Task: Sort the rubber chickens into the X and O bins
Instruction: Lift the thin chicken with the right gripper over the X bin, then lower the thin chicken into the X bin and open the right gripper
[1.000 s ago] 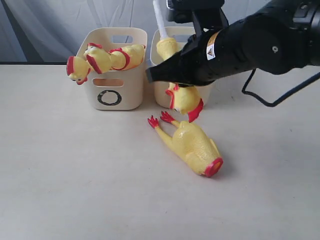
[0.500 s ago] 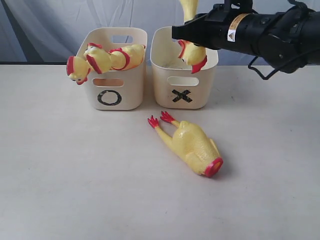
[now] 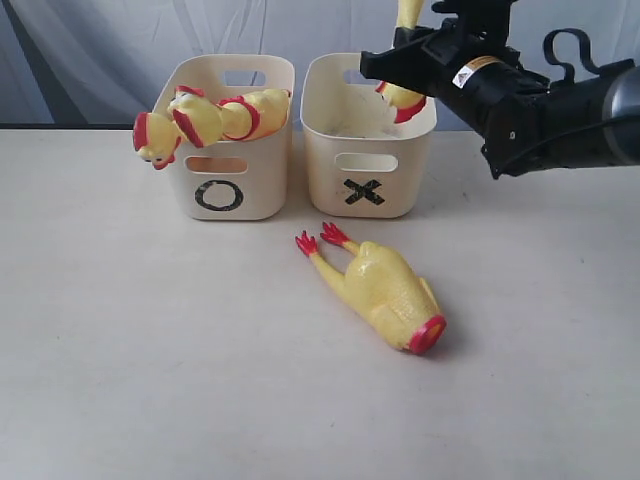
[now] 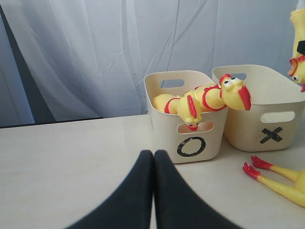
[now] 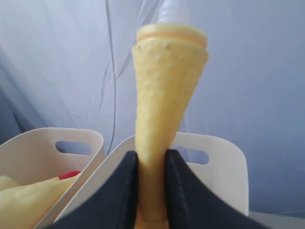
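Note:
My right gripper [image 3: 404, 58] [image 5: 151, 160] is shut on the yellow neck of the head-and-neck chicken piece [image 5: 167, 81]. Its white stick [image 5: 174, 9] points up, and its red-combed head [image 3: 402, 97] hangs at the X bin's [image 3: 365, 160] back right rim. Rubber chicken head-and-neck pieces [image 3: 215, 115] [image 4: 205, 98] drape over the O bin [image 3: 232, 180] [image 4: 164, 133]. A headless chicken body [image 3: 385, 290] lies on the table in front of the X bin, red feet toward it. My left gripper [image 4: 153, 155] is shut with nothing in it, high over the table facing the O bin.
The two bins stand side by side at the back of the pale table [image 3: 150, 350], before a grey curtain [image 4: 95, 57]. The right arm's black body [image 3: 540, 100] stretches in from the right, above the table to the right of the X bin.
The right arm has lifted the head-and-neck piece from in front of the X bin up and back, so it now hangs over the bin's back rim. Everything else has stayed put.

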Robot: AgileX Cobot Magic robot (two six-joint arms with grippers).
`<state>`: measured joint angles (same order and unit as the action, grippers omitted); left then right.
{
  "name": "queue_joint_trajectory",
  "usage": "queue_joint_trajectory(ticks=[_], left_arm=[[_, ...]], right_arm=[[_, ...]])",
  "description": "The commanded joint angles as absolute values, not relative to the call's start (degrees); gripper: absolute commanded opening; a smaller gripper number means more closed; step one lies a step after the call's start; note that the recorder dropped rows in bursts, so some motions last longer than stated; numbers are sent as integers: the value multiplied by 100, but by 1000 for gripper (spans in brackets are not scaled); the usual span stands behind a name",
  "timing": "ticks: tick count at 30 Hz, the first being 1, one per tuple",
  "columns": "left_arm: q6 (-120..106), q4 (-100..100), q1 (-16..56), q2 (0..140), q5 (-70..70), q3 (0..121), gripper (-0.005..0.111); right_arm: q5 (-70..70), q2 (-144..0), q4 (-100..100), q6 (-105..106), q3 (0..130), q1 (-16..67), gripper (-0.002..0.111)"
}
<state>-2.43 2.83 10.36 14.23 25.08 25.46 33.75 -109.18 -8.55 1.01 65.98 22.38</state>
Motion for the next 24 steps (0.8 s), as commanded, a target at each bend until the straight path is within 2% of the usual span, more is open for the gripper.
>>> queue_joint_trajectory(ticks=[1,18,21,24], left_arm=[[-213,307,1037,1402,2472,2514,0],[-213,307,1037,1402,2472,2514,0],[-213,307,1037,1402,2472,2514,0],[-213,307,1037,1402,2472,2514,0]], right_arm=[[3793,-11147,-1252,194,6594,2198,-1],[3612,-11509,-1229,194,6718,2198,0],[3544,-11509,-1198,194,6718,2198,17],[3532,-11509,-1188,194,6718,2198,41]])
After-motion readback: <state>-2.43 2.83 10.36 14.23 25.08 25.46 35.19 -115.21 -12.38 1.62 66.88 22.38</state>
